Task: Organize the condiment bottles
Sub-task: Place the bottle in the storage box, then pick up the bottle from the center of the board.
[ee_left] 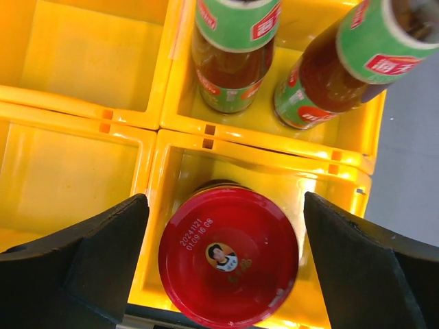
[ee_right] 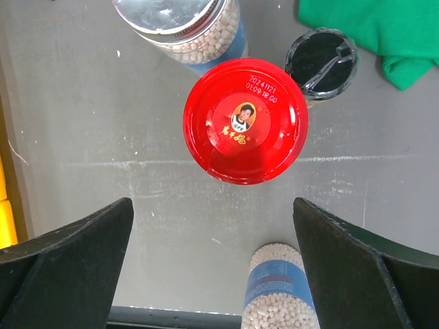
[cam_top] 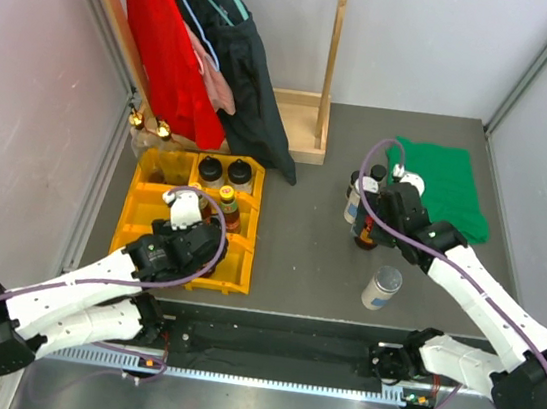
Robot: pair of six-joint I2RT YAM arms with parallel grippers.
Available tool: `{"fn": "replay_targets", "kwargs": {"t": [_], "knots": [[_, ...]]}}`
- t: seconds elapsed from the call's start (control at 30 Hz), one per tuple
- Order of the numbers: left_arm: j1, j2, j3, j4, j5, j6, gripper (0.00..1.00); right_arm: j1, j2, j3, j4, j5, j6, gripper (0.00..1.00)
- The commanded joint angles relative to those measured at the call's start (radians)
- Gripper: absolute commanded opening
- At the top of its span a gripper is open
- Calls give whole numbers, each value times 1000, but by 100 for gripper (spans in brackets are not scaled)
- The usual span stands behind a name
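Task partway: tray (cam_top: 135,208) holds sauce bottles (ee_left: 236,55) and a red jar (ee_left: 228,257), left gripper (ee_left: 225,205) jaws wide astride it. Right gripper (ee_right: 212,205) jaws wide above second red jar (ee_right: 245,120); canisters (ee_right: 182,27) wait on the table (cam_top: 307,259).

The tray (ee_left: 68,171) is yellow, the jar lid (ee_left: 228,266) red, the sauce bottles (ee_left: 233,62) green-labelled, the cloth (ee_right: 370,27) green.

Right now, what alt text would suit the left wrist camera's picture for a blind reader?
A red-lidded jar sits in a yellow tray compartment, between the black fingers of the open left gripper. Two green-labelled sauce bottles stand in the next compartment.
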Motion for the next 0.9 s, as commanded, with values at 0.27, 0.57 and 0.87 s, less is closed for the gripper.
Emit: {"fn": "replay_targets", "kwargs": {"t": [0.27, 0.57, 0.87], "knots": [[3, -48, 167, -47, -8, 69, 99, -9, 60, 59, -1, 11, -38, 99], [3, -118, 215, 21, -43, 170, 99, -9, 126, 93, 41, 101, 8, 99], [3, -119, 228, 64, -53, 231, 99, -9, 236, 144, 43, 140, 29, 94]]}}
